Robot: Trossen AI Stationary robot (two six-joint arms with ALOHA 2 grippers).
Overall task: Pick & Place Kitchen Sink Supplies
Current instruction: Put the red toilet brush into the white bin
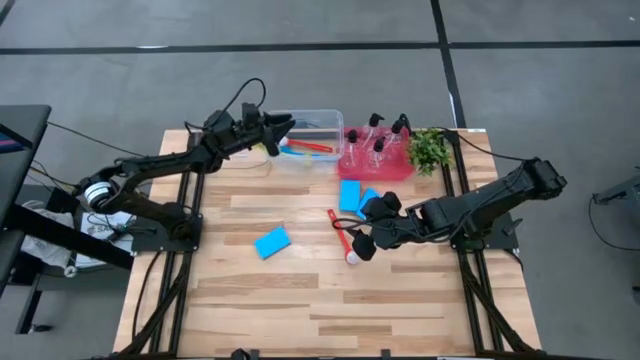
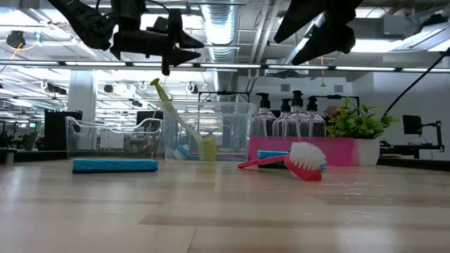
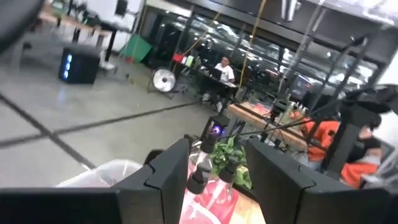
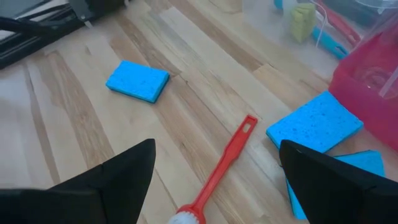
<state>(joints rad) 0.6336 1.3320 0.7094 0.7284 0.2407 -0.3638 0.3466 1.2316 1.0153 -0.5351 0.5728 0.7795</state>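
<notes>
The sorting is looking partly done, as far as I can judge: 4 pump bottles (image 1: pixel 382 140) are standing in the red tray (image 1: pixel 352 166), and the clear tub (image 1: pixel 322 122) at the back of the surface (image 1: pixel 300 290) is already holding a yellow-green brush (image 2: pixel 184 125), leaning upright, plus what is looking like a blue-handled brush and a red item lying inside. Still waiting outside are the red brush (image 1: pixel 340 235), lying on the wood with its white bristle head toward the front, a lone blue sponge (image 1: pixel 271 241) well apart to the left arm's side, and 2 more blue sponges (image 1: pixel 350 195) lying just beside the tray. The right gripper (image 4: pixel 214 177) is hovering over the red brush, arm reaching in low from its side, fingers (image 4: pixel 112 180) spread wide with nothing between them and the handle lying in the gap below, so I am guessing a descent onto it is the step in hand. The left gripper (image 1: pixel 283 126) is hanging over the near edge of the tub, arm stretched across, its fingers (image 3: pixel 171 171) parted and empty, pointing toward the bottles and the small green plant (image 1: pixel 430 150).
</notes>
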